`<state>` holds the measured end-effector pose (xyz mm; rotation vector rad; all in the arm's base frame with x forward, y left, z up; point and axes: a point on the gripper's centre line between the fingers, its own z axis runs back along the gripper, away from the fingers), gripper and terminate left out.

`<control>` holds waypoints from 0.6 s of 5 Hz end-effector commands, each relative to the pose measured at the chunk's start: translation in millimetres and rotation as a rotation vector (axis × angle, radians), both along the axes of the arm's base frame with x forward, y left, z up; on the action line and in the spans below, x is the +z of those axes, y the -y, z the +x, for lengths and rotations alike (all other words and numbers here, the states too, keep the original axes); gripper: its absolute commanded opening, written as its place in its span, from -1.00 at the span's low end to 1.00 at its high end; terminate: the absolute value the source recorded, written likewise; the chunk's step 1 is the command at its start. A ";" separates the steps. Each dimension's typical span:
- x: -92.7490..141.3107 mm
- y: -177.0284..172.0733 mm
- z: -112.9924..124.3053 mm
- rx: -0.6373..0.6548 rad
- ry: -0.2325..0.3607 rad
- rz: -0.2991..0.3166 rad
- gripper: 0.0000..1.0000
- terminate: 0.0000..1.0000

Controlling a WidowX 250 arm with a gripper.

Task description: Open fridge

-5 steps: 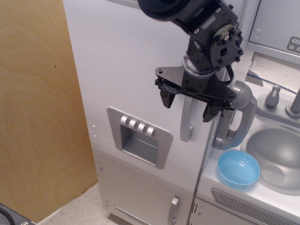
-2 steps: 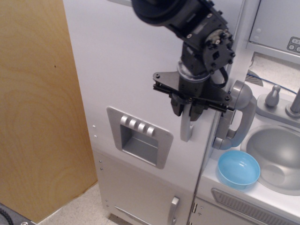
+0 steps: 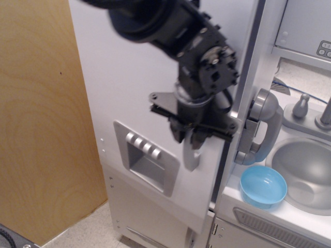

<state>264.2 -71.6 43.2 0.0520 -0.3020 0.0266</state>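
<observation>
The tall silver-grey fridge (image 3: 124, 77) fills the middle of the view. Its large door stands swung out a little, with a dark gap along its right edge. The recessed four-button dispenser panel (image 3: 145, 161) sits low on the door. My black gripper (image 3: 189, 139) is shut on the door's curved grey vertical handle (image 3: 191, 157), whose lower end shows below the fingers. The shelves inside are hidden. The smaller lower door (image 3: 155, 219) stays closed.
A wooden panel (image 3: 41, 119) stands to the left. To the right are a grey wall phone (image 3: 261, 126), a light blue bowl (image 3: 264, 187) on the counter, a sink (image 3: 307, 173) with a tap, and a microwave (image 3: 305, 26) at top right.
My gripper closed on the door handle and moved left and down. The large door swung outward with it, so the dispenser panel shifted left and a gap opened at the door's right edge.
</observation>
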 end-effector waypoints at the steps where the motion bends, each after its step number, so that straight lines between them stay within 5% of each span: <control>1: 9.7 20.3 -32.1 -0.078 -0.077 -0.006 1.00 -1.00; 3: 14.9 72.2 -63.6 -0.188 -0.182 -0.046 1.00 -1.00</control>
